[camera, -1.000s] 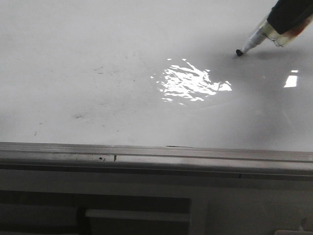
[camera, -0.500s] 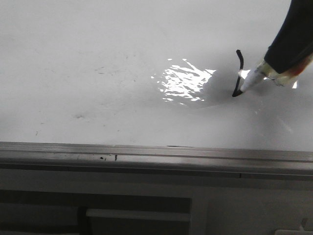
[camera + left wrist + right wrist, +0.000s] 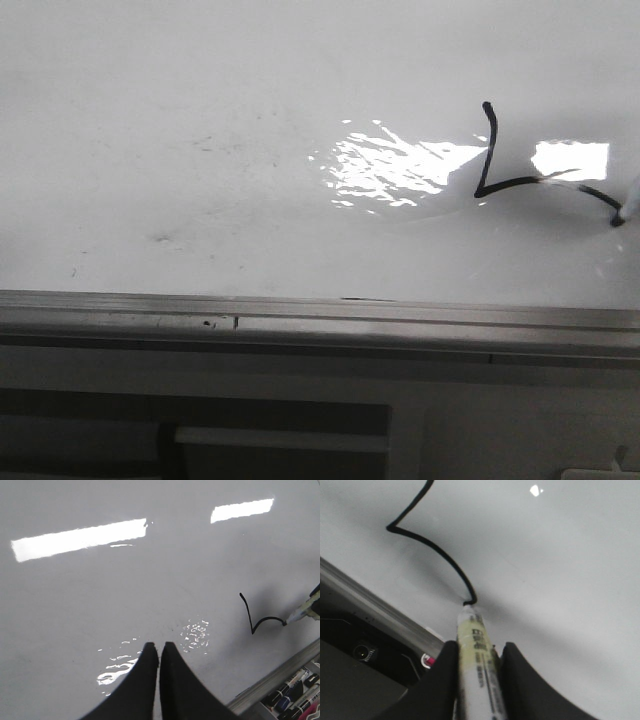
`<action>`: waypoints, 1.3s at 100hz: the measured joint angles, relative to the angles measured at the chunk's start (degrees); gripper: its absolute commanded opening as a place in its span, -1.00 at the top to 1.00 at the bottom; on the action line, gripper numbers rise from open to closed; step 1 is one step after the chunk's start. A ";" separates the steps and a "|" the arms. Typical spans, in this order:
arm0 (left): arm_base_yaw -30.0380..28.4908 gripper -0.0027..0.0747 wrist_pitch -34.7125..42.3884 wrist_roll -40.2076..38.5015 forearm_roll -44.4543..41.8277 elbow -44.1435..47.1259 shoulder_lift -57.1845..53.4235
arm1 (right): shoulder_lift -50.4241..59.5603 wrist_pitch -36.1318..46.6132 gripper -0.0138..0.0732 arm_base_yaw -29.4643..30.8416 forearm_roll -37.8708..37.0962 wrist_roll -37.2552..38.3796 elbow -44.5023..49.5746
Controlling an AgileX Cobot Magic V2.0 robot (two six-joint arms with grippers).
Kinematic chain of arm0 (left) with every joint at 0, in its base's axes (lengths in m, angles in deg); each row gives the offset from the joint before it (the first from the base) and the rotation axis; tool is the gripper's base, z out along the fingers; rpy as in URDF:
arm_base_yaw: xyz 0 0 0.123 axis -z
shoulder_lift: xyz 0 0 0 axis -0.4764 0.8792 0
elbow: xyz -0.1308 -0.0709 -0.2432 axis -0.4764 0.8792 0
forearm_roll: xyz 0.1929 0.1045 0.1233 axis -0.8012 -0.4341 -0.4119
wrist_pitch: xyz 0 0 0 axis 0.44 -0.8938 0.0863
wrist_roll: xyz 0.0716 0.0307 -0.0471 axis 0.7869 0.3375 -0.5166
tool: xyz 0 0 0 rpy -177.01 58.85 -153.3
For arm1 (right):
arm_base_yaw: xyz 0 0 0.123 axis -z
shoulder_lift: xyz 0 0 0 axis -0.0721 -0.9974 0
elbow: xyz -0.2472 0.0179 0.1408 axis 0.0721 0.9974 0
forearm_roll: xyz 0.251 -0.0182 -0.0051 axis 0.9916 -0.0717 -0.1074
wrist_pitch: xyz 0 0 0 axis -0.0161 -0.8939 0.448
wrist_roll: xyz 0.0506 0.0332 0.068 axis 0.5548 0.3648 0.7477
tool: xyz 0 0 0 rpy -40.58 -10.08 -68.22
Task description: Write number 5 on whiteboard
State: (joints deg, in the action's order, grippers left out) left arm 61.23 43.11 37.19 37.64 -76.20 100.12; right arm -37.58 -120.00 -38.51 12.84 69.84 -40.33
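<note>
While my right claw pinches the marker, its tip touching the whiteboard at the right edge of the frame, the unfinished number 5 trails leftward; my left claw, pressed together and empty, sits farther away.

This looks like a robot lab or test bench. A large glossy whiteboard lies flat with a grey metal frame edge, ceiling strip lights mirrored in it, and a tray of spare markers sits just beside the frame.
</note>
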 measured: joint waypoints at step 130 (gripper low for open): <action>0.00 0.98 0.00 0.00 0.00 0.00 0.00 | -0.64 7.29 0.78 -11.60 -12.73 3.09 -5.37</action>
State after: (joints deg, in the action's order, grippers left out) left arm 61.23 43.11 37.19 37.64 -76.20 100.12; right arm -38.23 -112.71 -50.11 0.11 72.93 -45.70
